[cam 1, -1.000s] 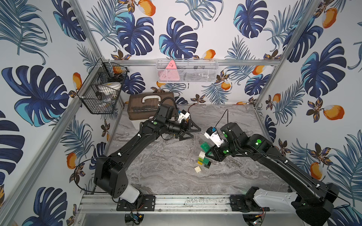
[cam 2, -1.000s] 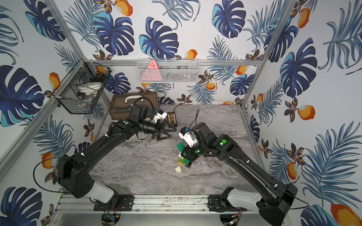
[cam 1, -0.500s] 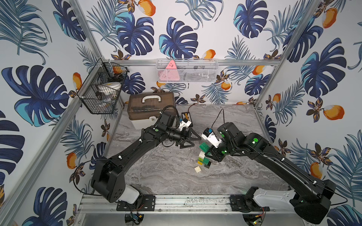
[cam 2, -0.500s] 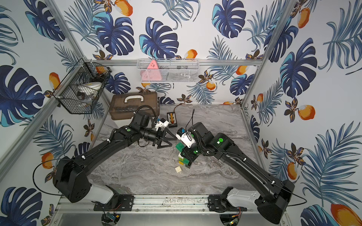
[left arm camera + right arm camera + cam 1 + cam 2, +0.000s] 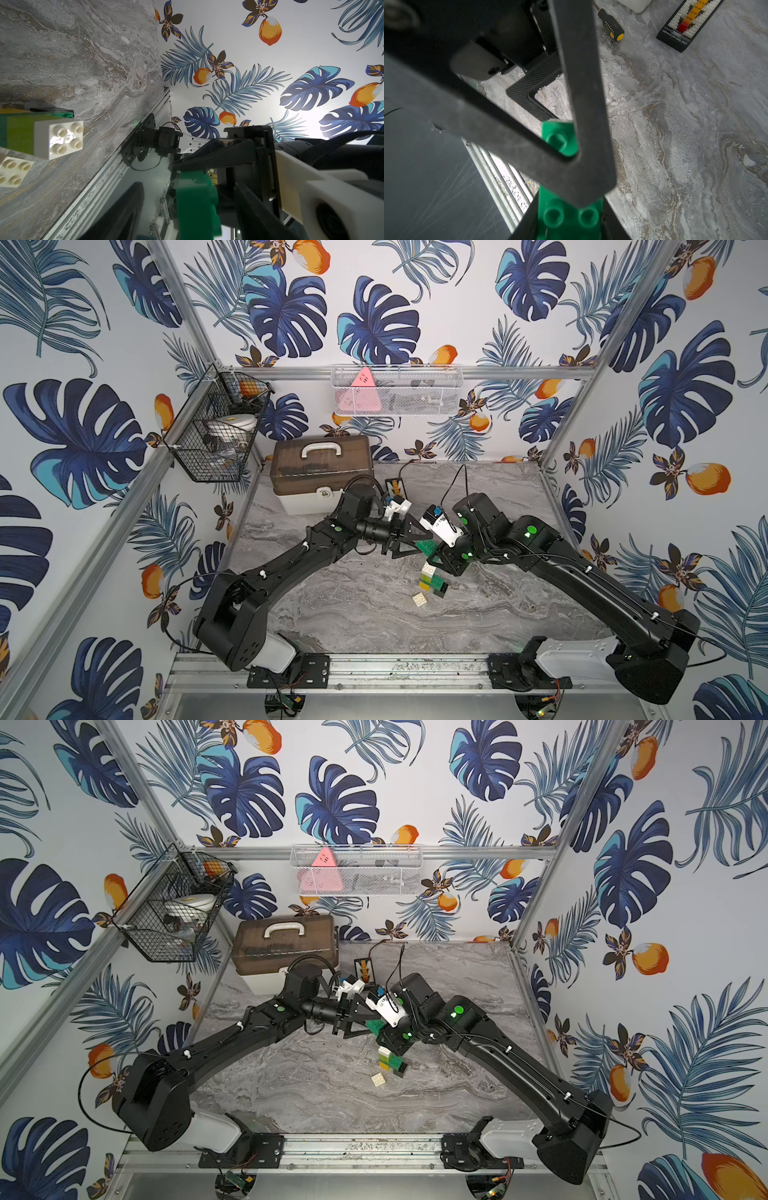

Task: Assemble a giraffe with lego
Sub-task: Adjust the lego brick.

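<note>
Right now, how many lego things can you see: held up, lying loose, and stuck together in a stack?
Green brick, held up: 1
White brick, lying loose: 1
Stack of joined bricks: 1
Total: 3

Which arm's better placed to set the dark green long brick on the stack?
Right, likely: right gripper is shut on the dark green long studded brick, close to the white-lime-yellow brick stack; left gripper has jaws open around its far end.

Top views are bright, even and sharp, with bowed edges. Wrist views are dimmer: glare blooms on the wall [image 5: 332, 118], and the near green brick [image 5: 196, 207] blurs.
</note>
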Available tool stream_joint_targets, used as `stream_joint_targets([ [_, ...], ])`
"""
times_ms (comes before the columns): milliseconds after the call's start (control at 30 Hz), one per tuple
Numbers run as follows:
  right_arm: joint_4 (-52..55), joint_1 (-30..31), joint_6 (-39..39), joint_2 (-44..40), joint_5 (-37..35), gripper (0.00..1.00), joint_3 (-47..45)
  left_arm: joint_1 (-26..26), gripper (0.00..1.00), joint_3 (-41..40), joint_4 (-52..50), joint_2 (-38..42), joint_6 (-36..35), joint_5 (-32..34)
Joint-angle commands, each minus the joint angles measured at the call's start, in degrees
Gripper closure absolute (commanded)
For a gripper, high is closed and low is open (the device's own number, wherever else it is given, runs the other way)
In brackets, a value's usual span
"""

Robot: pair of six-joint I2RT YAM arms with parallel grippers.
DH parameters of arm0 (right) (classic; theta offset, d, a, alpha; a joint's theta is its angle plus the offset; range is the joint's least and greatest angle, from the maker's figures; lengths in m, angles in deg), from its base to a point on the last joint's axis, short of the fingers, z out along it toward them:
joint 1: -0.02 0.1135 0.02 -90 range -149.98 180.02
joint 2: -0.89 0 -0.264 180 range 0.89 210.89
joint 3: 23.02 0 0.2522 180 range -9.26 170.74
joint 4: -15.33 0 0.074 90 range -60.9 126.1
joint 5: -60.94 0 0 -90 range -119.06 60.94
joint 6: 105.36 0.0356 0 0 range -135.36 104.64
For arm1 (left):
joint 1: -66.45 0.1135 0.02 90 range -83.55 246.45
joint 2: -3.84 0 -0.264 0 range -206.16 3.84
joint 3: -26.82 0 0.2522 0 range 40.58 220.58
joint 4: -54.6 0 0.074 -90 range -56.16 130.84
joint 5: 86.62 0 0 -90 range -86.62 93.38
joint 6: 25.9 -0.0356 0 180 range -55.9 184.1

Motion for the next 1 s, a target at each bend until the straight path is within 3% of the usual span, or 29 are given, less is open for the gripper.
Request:
stream_joint_targets([
  [0,-1.3,0.2,-1.1,0.4,-0.6,0.83,0.8,-0.1,0.31,-0.9,3.7,1.1,2.1,-1.0],
  [300,-1.1,0.2,-1.8,0.3,-0.6,0.83,0.3,-0.1,0.48,-1.5,3.4,1.2,1.9,-0.8],
  [433,-1.2,0.2,-1.6,0.0,-0.7,0.83,-0.1,0.0,0.62,-2.5,5.8,1.0,3.7,-1.0],
  [567,-1.4,0.2,-1.5,-0.2,-0.3,0.83,-0.2,-0.1,0.65,-2.8,6.2,1.1,4.0,-0.9],
  [767,-1.3,0.2,-1.4,-0.1,-0.4,0.82,-0.2,0.0,0.8,-2.9,6.0,1.5,4.0,-0.8],
  [867,-1.6,0.2,-0.4,0.1,-1.1,0.71,-0.2,0.0,0.97,-2.7,5.2,1.7,3.3,-0.7],
  [967,-2.1,0.2,1.2,-0.4,-1.4,0.46,-0.6,0.0,1.0,-2.1,3.8,1.2,2.3,-0.4],
])
